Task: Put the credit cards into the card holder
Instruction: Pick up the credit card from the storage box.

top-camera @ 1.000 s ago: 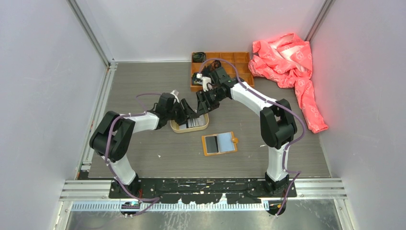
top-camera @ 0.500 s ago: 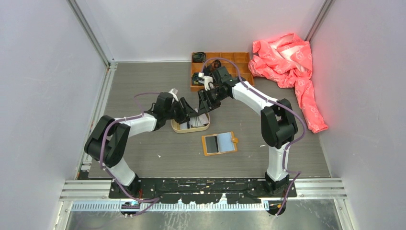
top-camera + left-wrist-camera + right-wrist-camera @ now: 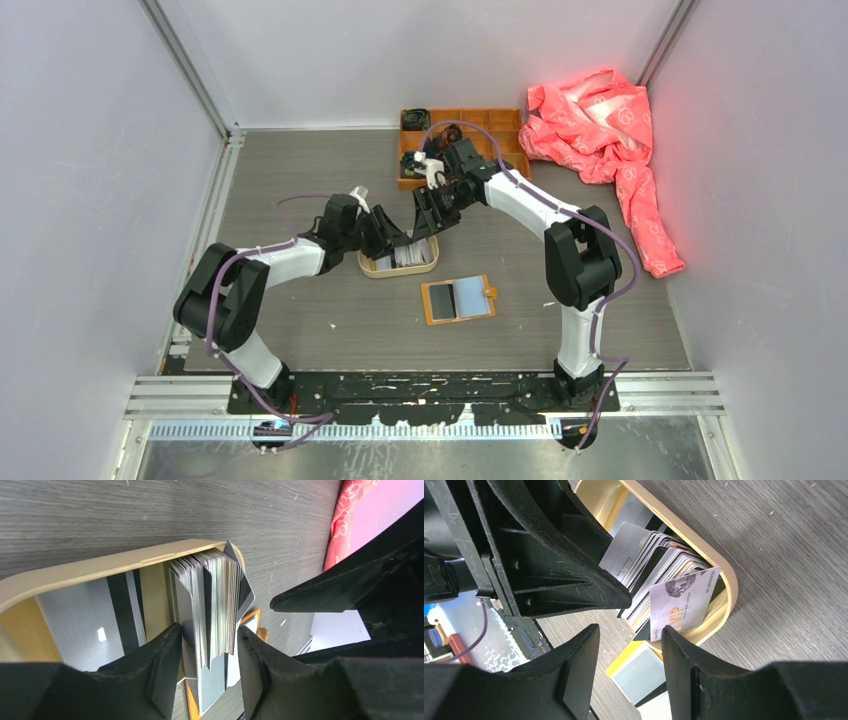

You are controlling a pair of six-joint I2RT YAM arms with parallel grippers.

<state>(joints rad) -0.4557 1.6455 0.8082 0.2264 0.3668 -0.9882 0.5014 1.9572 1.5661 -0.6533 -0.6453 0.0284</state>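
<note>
The credit cards [image 3: 215, 595] stand on edge as a thick stack in the oval tan tray [image 3: 372, 266]. My left gripper [image 3: 209, 629] straddles that stack. A grey card leans by one finger and a thin gap shows at the other, so the jaws are open. In the right wrist view the same cards [image 3: 659, 562] fan out, with a white VIP card [image 3: 681, 605] at the front. My right gripper [image 3: 630, 630] hovers open and empty just over the tray. The card holder [image 3: 458, 298] lies open on the table, orange with grey lining, and shows below the right fingers [image 3: 639, 672].
An orange compartment box [image 3: 495, 128] stands at the back, behind the right wrist. A pink-red cloth [image 3: 610, 130] is heaped in the back right corner. The two grippers [image 3: 412, 228] are nearly touching over the tray. Grey walls close in both sides.
My left gripper's jaws have narrowed around the card stack, and the left elbow has swung slightly outward. The cards stand more upright in the tray. The right arm has hardly moved.
</note>
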